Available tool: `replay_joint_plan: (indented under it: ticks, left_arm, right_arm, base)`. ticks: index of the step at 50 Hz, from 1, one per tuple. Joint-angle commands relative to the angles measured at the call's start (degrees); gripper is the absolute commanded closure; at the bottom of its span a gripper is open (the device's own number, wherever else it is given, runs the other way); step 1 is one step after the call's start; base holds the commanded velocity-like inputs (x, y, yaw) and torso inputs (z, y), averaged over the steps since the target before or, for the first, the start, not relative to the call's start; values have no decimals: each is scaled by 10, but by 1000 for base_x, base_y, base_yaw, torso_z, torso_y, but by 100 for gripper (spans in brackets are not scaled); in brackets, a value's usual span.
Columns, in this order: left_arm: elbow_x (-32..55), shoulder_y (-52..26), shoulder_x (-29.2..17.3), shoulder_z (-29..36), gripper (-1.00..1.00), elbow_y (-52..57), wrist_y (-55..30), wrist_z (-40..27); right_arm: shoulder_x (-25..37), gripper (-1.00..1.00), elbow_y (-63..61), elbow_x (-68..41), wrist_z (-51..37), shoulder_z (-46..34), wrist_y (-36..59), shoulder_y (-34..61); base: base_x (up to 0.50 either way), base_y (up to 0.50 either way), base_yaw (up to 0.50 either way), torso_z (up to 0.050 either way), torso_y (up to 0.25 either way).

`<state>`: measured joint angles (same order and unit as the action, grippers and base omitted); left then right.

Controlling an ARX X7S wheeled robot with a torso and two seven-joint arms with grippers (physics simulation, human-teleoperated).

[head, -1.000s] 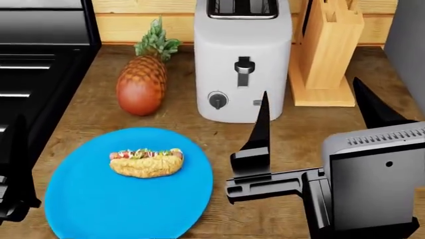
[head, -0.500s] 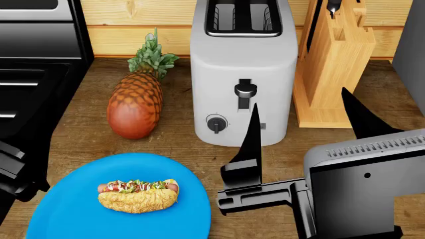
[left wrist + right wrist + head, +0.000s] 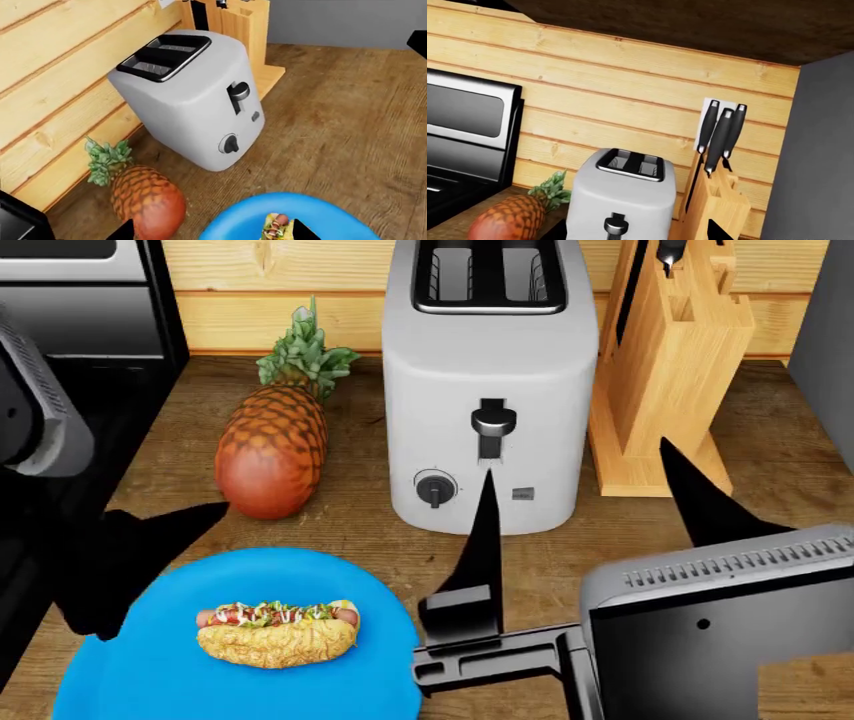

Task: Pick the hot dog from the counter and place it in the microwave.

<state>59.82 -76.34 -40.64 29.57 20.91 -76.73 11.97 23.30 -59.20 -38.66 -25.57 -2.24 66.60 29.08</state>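
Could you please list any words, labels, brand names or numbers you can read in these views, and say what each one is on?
No text can be read in any view.
The toaster has a small dark mark beside its dial, in the left wrist view at, too small to read.
The knife block, plate and hot dog show no lettering.

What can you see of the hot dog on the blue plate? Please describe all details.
The hot dog has a golden-tan, crumbly bun holding a red sausage, topped with green, white and red bits. It lies lengthwise on its side, whole, on a round blue plate resting on the wooden counter. Only the plate touches it; neither gripper holds it. In the left wrist view only one end shows.
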Motion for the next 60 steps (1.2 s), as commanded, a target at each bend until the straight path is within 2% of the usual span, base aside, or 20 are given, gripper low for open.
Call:
replay_joint_plan:
  ticks: [1, 5, 6, 12, 27, 37, 60]
  left_arm:
    - [16, -46, 16, 67, -100, -51, -16, 88]
    - [16, -47, 16, 68, -100, -52, -14, 88]
    - [32, -57, 39, 86, -100, -57, -32, 107]
    - [62, -31, 45, 82, -100, -50, -50, 86]
    - [7, 14, 55, 114, -100, -101, -10, 51]
    - [-41, 8, 53, 156, -100, -129, 25, 76]
    - [-81, 5, 63, 208, -100, -155, 59, 106]
  right_arm:
    - [17, -100, -3, -28, -24, -2, -20, -15]
    - [23, -100, 0, -37, -33, -6, -26, -14]
    - [30, -100, -5, -46, -36, 3, -33, -29]
    - [58, -100, -5, -82, -68, 3, -60, -46]
    - [111, -100, -5, -153, -145, -25, -101, -45]
    - [135, -100, -3, -174, -173, -39, -128, -49]
    - [176, -100, -4, -216, -234, -81, -171, -36]
  base:
    - [0, 0, 0, 0, 0]
    - [0, 0, 0, 0, 0]
    - [0, 0, 0, 0, 0]
    - [0, 0, 0, 0, 0]
    - [0, 0, 0, 0, 0]
    - [0, 0, 0, 0, 0]
    - [0, 0, 0, 0, 0]
